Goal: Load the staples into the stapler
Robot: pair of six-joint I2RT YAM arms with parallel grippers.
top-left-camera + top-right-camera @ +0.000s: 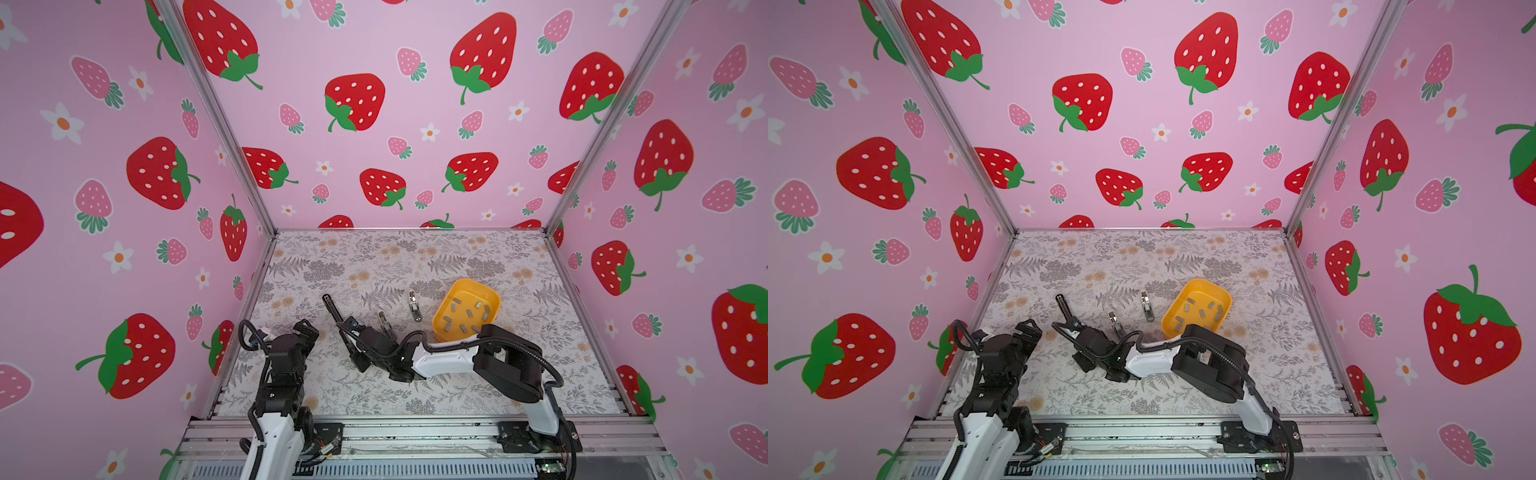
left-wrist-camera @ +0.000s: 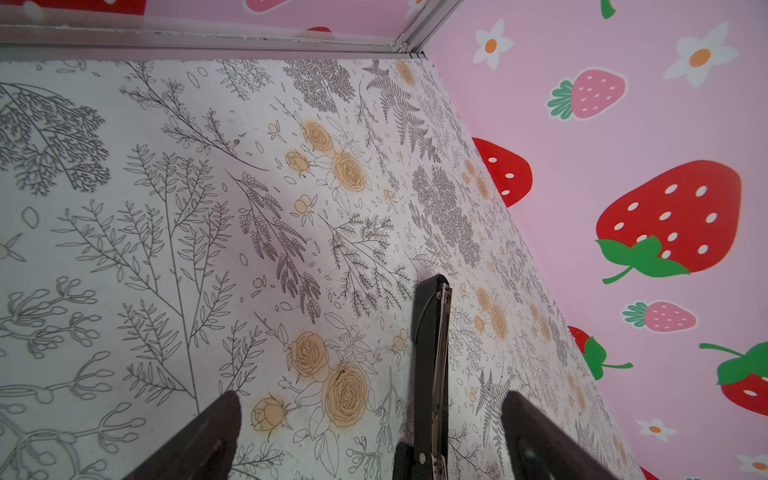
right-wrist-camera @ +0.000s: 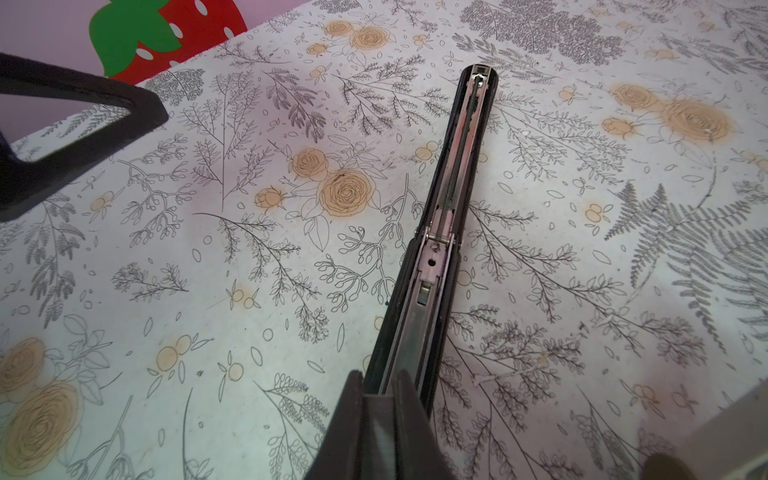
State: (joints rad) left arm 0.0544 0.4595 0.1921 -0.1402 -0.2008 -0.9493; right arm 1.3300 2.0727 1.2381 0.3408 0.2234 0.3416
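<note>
Between the fingers of the right hand (image 3: 378,380) sits a thin grey staple strip, held above the black stapler (image 3: 453,174); the hand is pressed together on the strip, pinching it by its sides, which I judge is meant to bring it into the stapler. Ahead of that hand the stapler stretches away, folded open and lying flat, its metal channel and spring facing up; that is the pose loading needs, since a strip can only drop in from above. No strip shows in the channel, so the loading itself looks not yet done.

Off to one side of the stapler's far end hangs the left hand (image 2: 370,405), its fingers spread wide and holding nothing; from its own camera the stapler lies between its two fingers, nearer one of them and apart from both. It seems held ready either to steady the far half or to go for a strip.

Behind the right hand, beside that arm's elbow, stands a yellow tray (image 1: 467,284) with the staples (image 1: 469,312) scattered loose on its floor, well apart from the stapler; the tray keeps the small strips together and within reach. Between tray and right hand lie two small metal pieces (image 1: 414,305) (image 1: 383,321); what they are I cannot tell.
</note>
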